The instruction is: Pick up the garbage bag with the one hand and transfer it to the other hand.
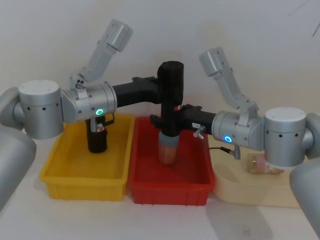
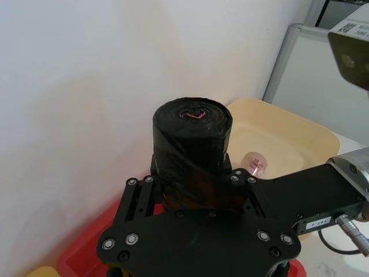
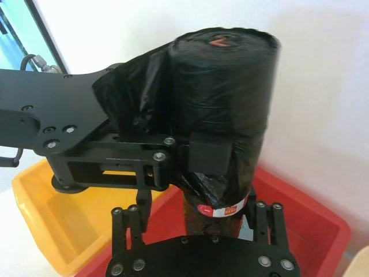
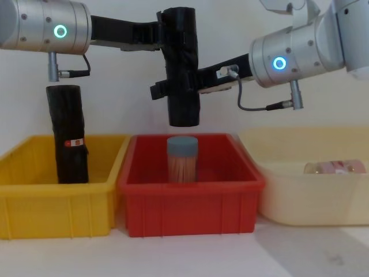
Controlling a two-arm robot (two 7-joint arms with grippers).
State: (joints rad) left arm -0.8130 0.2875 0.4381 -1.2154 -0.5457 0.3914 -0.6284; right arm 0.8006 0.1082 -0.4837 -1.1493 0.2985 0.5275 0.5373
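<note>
Garbage bag [image 4: 180, 69] upright above red bin [image 4: 190, 199], left pincer [image 4: 167, 36] clamping it, right pincer [image 4: 173, 86] still open around it

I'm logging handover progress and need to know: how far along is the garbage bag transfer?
Pickup looks done: the garbage bag hangs upright above the red bin. Mid-handover: the left claw grips its upper part and the right claw is open around its lower part. Left: the right claw must grip, then the other release.

We see the garbage bag [image 4: 181, 69], a glossy black roll, held upright in mid-air above the red bin [image 4: 190, 202]; its red-and-white label [image 3: 226, 209] sits low.
</note>
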